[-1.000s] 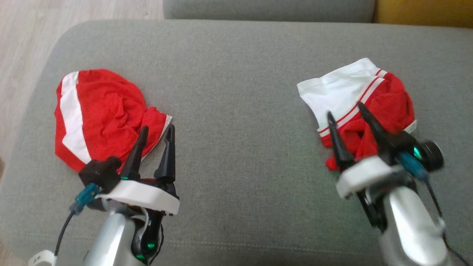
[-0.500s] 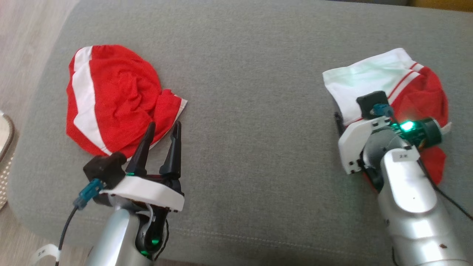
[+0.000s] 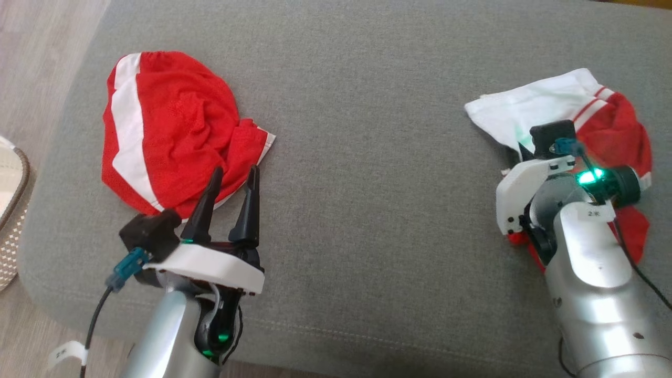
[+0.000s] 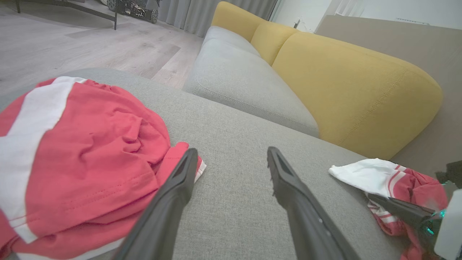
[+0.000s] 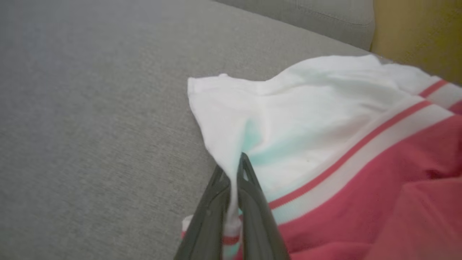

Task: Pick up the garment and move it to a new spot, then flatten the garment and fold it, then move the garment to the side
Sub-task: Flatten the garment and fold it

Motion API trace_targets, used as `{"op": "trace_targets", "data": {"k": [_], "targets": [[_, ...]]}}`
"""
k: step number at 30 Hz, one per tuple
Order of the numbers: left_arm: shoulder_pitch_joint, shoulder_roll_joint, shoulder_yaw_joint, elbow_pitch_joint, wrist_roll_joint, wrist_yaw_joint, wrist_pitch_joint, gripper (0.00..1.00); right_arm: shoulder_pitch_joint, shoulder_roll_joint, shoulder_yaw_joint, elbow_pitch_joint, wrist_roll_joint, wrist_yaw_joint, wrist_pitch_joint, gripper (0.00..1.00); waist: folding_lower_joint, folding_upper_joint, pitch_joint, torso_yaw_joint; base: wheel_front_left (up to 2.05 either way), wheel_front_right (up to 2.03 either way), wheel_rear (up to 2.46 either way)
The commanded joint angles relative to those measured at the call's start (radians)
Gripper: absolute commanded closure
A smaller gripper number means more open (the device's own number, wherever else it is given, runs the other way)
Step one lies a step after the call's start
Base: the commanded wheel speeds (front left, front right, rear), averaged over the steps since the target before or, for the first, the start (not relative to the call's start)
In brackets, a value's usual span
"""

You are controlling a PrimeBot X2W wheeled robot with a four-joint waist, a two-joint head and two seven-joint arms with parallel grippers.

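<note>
You've got the white-and-red garment (image 3: 530,102) crumpled at the right end of the grey cushion (image 3: 367,131); white panel faces the cushion's middle, red part on the outer side. Your right gripper (image 5: 234,169) is on it; fingers pinched together on a fold of the white fabric near its edge; fabric pulled up into a ridge between them; in the head view the wrist covers the fingers. Your left gripper (image 3: 235,173) hangs low over the left half; fingers spread, holding nothing; tips at the hem of a red garment (image 3: 168,126) with a white stripe; can't tell if they touch it. That one is bunched at the left end, well apart from the first. Yellow sofa back (image 4: 343,83) behind; basket (image 3: 10,220) on the floor (image 3: 31,52) at the left edge.
</note>
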Motion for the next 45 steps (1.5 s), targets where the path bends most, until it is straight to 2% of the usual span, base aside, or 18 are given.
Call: {"op": "trace_targets", "data": {"k": [1, 7, 13, 16, 23, 24, 25, 26, 29, 34, 38, 45], "targets": [[-0.040, 0.006, 0.024, -0.026, -0.003, 0.002, -0.012, 0.00, -0.050, 0.008, 0.045, -0.038, 0.048, -0.001, -0.049, 1.00, 0.0000, 0.0000, -0.009, -0.006, 0.00, 0.00, 0.00], [-0.033, 0.006, 0.000, -0.018, -0.006, 0.006, -0.012, 0.00, -0.130, 0.008, 0.158, -0.067, 0.234, -0.001, -0.182, 1.00, 0.0000, 0.0000, -0.049, -0.012, 0.00, 0.00, 0.00], [-0.015, 0.006, -0.017, -0.015, -0.010, 0.017, -0.012, 0.00, -0.263, 0.008, 0.194, -0.080, 0.351, -0.001, -0.326, 1.00, 0.0000, 0.0000, -0.099, 0.000, 0.00, 0.00, 0.00], [-0.004, 0.006, -0.014, -0.015, -0.011, 0.021, -0.012, 0.00, -0.284, 0.008, 0.228, -0.064, 0.382, -0.001, -0.326, 1.00, 0.0000, 0.0000, -0.113, 0.005, 0.00, 0.00, 0.00], [0.022, 0.006, -0.014, -0.022, -0.015, 0.029, -0.012, 0.00, -0.226, 0.008, 0.477, -0.022, 0.476, -0.001, -0.269, 1.00, 0.0000, 0.0000, -0.125, 0.017, 0.00, 0.00, 0.00], [0.023, 0.006, -0.016, -0.023, -0.016, 0.030, -0.012, 0.00, -0.210, 0.008, 0.515, -0.020, 0.494, -0.001, -0.267, 0.89, 0.0000, 0.0000, -0.123, 0.018, 0.00, 0.00, 0.00], [0.023, 0.006, -0.019, -0.024, -0.016, 0.030, -0.012, 0.00, -0.194, 0.008, 0.546, -0.020, 0.517, -0.001, -0.268, 0.25, 0.0000, 0.0000, -0.121, 0.018, 0.00, 0.00, 0.00], [0.023, 0.006, -0.021, -0.024, -0.017, 0.031, -0.012, 0.00, -0.178, 0.008, 0.585, -0.015, 0.548, -0.001, -0.251, 0.00, 0.0000, 0.0000, -0.120, 0.018, 0.00, 0.00, 0.00], [0.021, 0.006, -0.023, -0.024, -0.018, 0.033, -0.012, 0.00, -0.164, 0.008, 0.664, -0.002, 0.583, -0.001, -0.230, 0.00, 0.0000, 0.0000, -0.117, 0.014, 0.00, 0.00, 0.00], [0.021, 0.006, -0.015, -0.031, -0.018, 0.037, -0.012, 0.00, -0.180, 0.008, 0.644, 0.040, 0.570, -0.001, -0.254, 0.00, 0.0000, 0.0000, -0.115, -0.010, 0.00, 0.00, 0.00], [0.025, 0.006, -0.011, -0.035, -0.019, 0.037, -0.012, 0.00, -0.178, 0.008, 0.568, 0.062, 0.528, -0.001, -0.297, 0.00, 0.0000, 0.0000, -0.127, -0.043, 0.00, 0.00, 0.00], [0.028, 0.006, -0.005, -0.057, -0.032, 0.043, -0.012, 0.00, -0.079, -0.005, 0.340, 0.031, 0.390, -0.001, -0.408, 0.00, 0.0000, 0.0000, -0.149, -0.101, 0.00, 0.00, 0.00]]}}
